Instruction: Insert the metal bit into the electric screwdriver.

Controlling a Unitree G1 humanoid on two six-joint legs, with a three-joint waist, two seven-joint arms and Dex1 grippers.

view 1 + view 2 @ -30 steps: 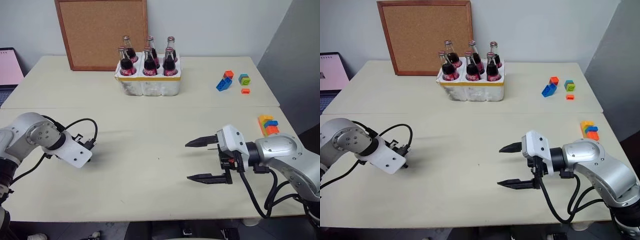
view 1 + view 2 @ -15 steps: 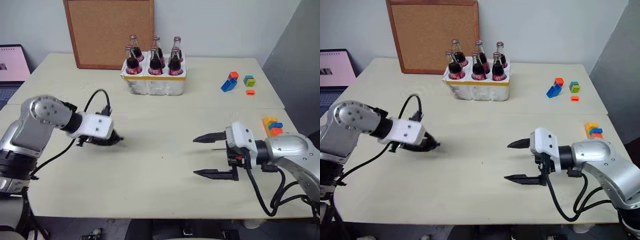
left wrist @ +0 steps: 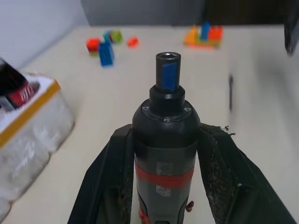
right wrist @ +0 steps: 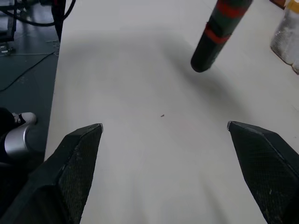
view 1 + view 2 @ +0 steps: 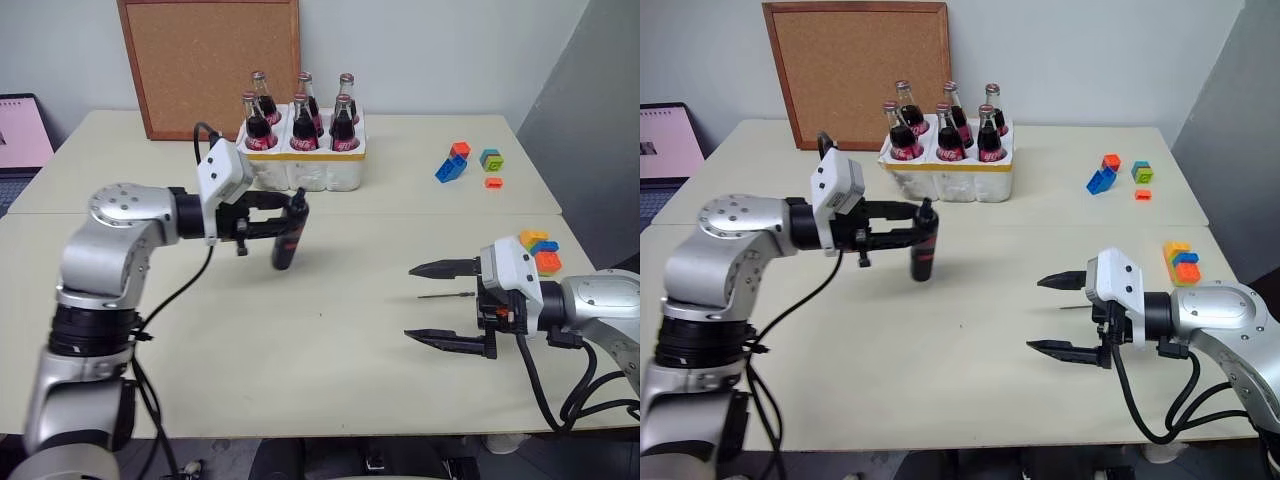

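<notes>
The electric screwdriver (image 5: pixel 288 236), black with a red band, hangs in the air in front of the bottle crate, with its narrow end pointing up. My left gripper (image 5: pixel 293 215) is shut on its body. In the left wrist view both fingers (image 3: pixel 105 177) clamp the screwdriver (image 3: pixel 166 140) and its hollow tip points up. The metal bit (image 5: pixel 445 295) is a thin dark rod lying level between the wide-apart fingers of my right gripper (image 5: pixel 410 301). Neither finger touches it. It seems to rest on the table. The right gripper is open and points left toward the screwdriver (image 4: pixel 218 32).
A white crate of cola bottles (image 5: pixel 300 172) stands behind the screwdriver, with a cork board (image 5: pixel 210 60) against the wall. Loose coloured bricks (image 5: pixel 452 165) lie at the far right. A brick stack (image 5: pixel 540 250) sits beside my right arm. A laptop (image 5: pixel 20 130) is at the far left.
My left arm has swung up and to the right from low over the table, rolling its wrist, and carries the screwdriver in the air. The right gripper drew back slightly to the right, still open.
</notes>
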